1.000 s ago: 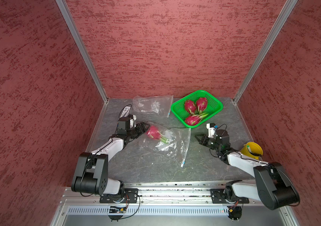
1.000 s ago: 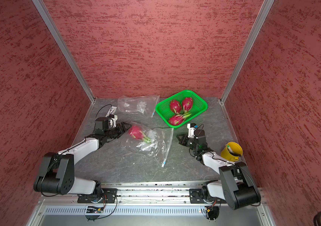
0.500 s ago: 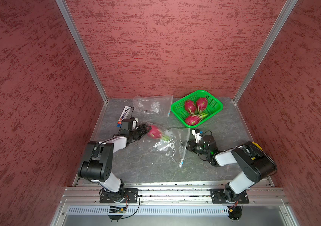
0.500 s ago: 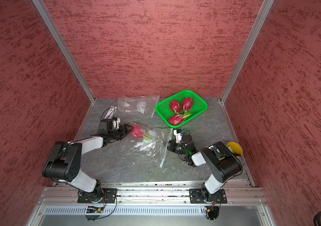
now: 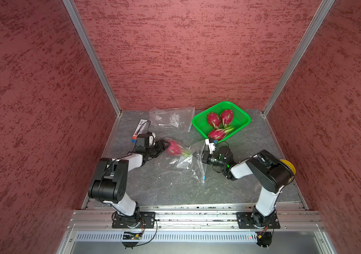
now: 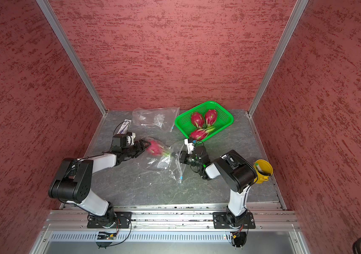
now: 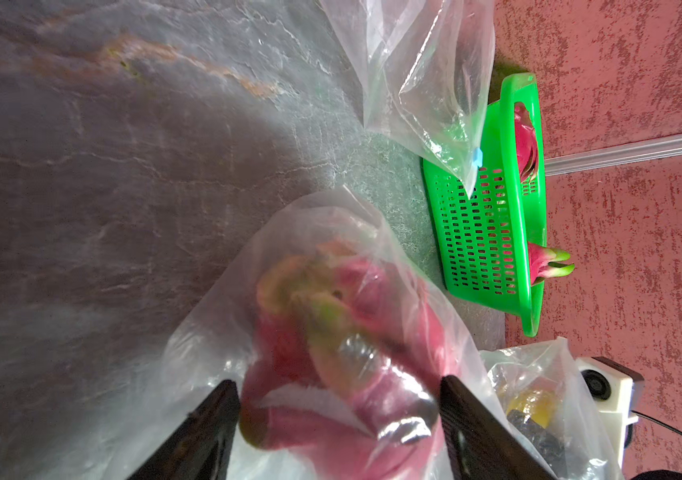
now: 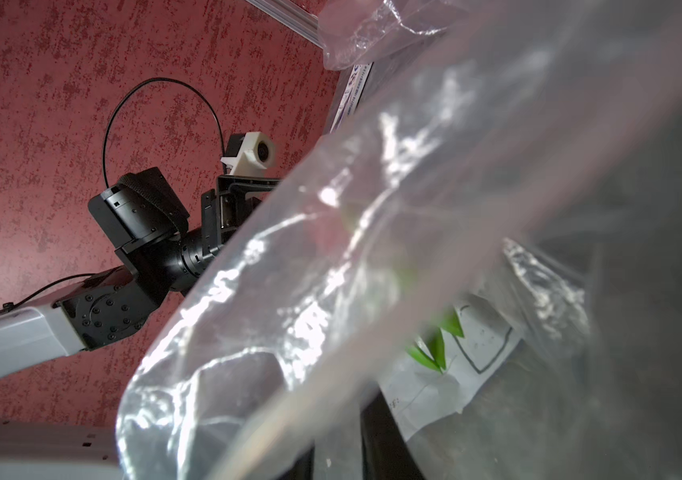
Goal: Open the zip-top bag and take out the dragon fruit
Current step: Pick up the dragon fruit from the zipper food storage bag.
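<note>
The left wrist view shows the left claw [image 7: 339, 384] pinching the pink dragon fruit [image 7: 356, 316], right between its tips, through the clear bag [image 7: 206, 332], but the right wrist view is filled by bag, so how the right claw [image 5: 203, 157] stands cannot be told.

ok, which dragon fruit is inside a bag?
The dragon fruit gripped by the left pincer, wrapped in the clear bag. The other three lie bare in the green basket.
</note>
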